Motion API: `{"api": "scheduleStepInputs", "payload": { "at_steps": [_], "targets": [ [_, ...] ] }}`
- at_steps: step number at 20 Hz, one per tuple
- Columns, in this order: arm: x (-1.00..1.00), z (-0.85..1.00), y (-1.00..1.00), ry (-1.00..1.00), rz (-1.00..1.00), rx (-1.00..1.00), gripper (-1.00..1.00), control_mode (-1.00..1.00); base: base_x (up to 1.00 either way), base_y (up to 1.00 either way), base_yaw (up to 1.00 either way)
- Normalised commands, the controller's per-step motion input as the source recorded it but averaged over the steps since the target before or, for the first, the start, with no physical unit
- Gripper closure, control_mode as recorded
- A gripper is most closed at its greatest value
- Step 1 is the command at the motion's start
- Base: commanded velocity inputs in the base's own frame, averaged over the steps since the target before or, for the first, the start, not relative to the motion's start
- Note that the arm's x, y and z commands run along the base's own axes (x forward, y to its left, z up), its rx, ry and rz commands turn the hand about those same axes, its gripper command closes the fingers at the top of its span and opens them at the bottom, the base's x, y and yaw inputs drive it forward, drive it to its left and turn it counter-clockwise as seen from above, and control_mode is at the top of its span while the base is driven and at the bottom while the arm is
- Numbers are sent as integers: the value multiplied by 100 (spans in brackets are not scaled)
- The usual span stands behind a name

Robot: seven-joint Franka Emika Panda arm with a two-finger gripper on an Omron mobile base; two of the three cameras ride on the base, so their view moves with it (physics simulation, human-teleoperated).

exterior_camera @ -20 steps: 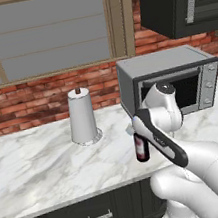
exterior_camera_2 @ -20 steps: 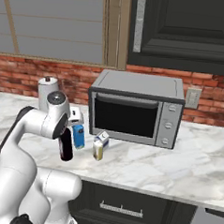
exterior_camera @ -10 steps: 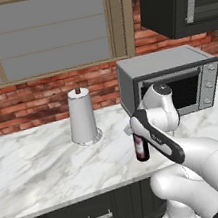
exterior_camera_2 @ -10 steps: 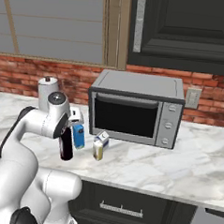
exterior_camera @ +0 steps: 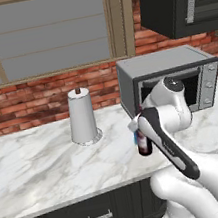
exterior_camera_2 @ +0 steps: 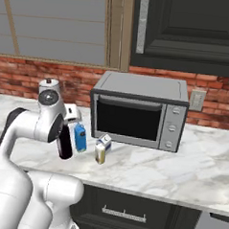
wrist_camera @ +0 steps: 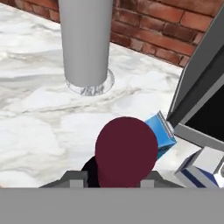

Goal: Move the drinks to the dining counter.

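One wine bottle (wrist_camera: 126, 151) clamped in the gripper (wrist_camera: 113, 176); one blue carton (exterior_camera_2: 79, 137); one white-and-yellow carton (exterior_camera_2: 102, 148).

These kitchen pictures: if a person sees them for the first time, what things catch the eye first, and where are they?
The white robot arm fills the foreground, its fingers closed around a dark wine bottle with a red cap on the marble counter. Right behind it stand a blue carton and a grey toaster oven against the brick wall. A tall white paper towel roll stands to the left.
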Motion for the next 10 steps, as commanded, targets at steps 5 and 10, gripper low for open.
{"api": "scheduleStepInputs", "payload": {
  "at_steps": [5,10],
  "targets": [
    [-97,55,-13,-31,0,0,100,-100,0,0,0],
    [-73,34,-17,-29,0,0,100,-100,0,0,0]
  ]
}}
